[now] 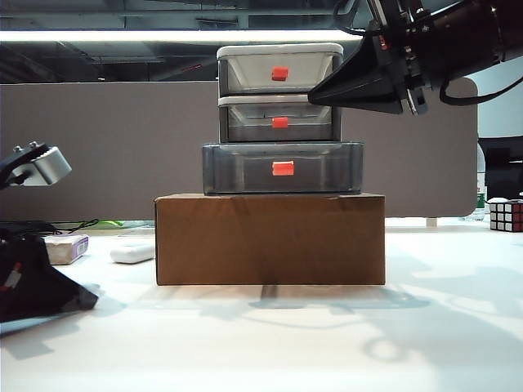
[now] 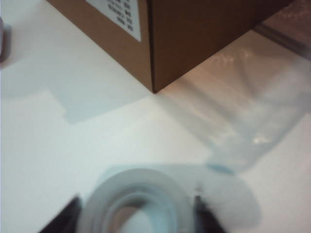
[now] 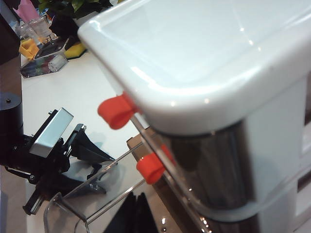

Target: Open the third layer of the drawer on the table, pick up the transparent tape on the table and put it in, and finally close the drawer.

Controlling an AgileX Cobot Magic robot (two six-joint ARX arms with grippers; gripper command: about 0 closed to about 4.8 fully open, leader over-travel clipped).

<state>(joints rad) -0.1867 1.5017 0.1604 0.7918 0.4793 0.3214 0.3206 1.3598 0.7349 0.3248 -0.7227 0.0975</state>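
Note:
The drawer [image 1: 279,57] stands on a brown cardboard box [image 1: 270,238]. Its third layer [image 1: 245,167], dark smoky grey with a red tab [image 1: 283,168], is pulled out toward the front; its clear rim [image 3: 104,191] shows in the right wrist view. The transparent tape [image 2: 136,201] lies flat on the white table [image 2: 43,145]. My left gripper [image 2: 136,217], low at the left [image 1: 86,300], has one black finger [image 2: 62,218] against each side of the ring. My right gripper [image 3: 141,216] is shut and empty, and hangs by the cabinet's upper right [image 1: 315,95].
A whitish block with a purple label [image 1: 67,247] and a flat white oblong [image 1: 132,252] lie left of the box. A colour cube [image 1: 505,216] sits at the far right. The box's corner [image 2: 154,90] is just beyond the tape. A grey partition closes the back.

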